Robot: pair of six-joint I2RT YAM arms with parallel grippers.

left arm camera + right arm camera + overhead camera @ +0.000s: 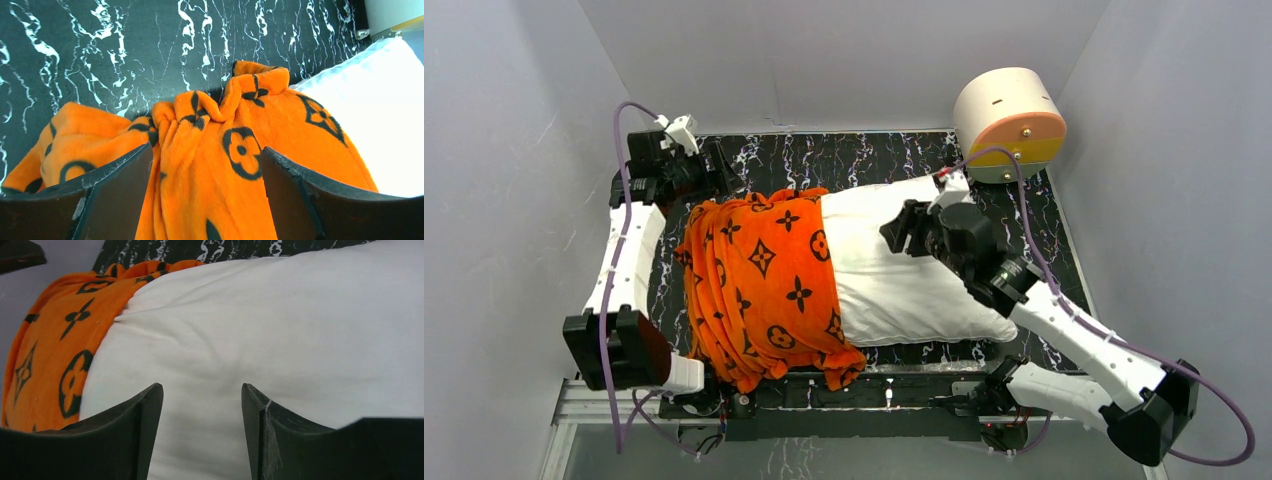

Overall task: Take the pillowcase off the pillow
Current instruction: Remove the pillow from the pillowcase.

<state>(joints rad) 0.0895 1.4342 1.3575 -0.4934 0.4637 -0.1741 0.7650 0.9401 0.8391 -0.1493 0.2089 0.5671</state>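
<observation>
The white pillow [904,285] lies across the black marbled table. The orange pillowcase [764,285] with dark brown motifs covers its left half; the right half is bare. My left gripper [722,172] is at the far left corner of the pillowcase. In the left wrist view it [206,155] is open, with bunched orange pillowcase [200,165] below its empty jaws. My right gripper [902,228] is over the bare pillow near the pillowcase's edge. In the right wrist view it [202,390] is open, with the white pillow [280,335] right under it and the pillowcase [55,340] at the left.
A round cream and orange drawer box [1009,125] stands at the back right corner, close to the pillow's far end. Grey walls close in the table [874,160] on the left, back and right. The arm bases sit along the near edge.
</observation>
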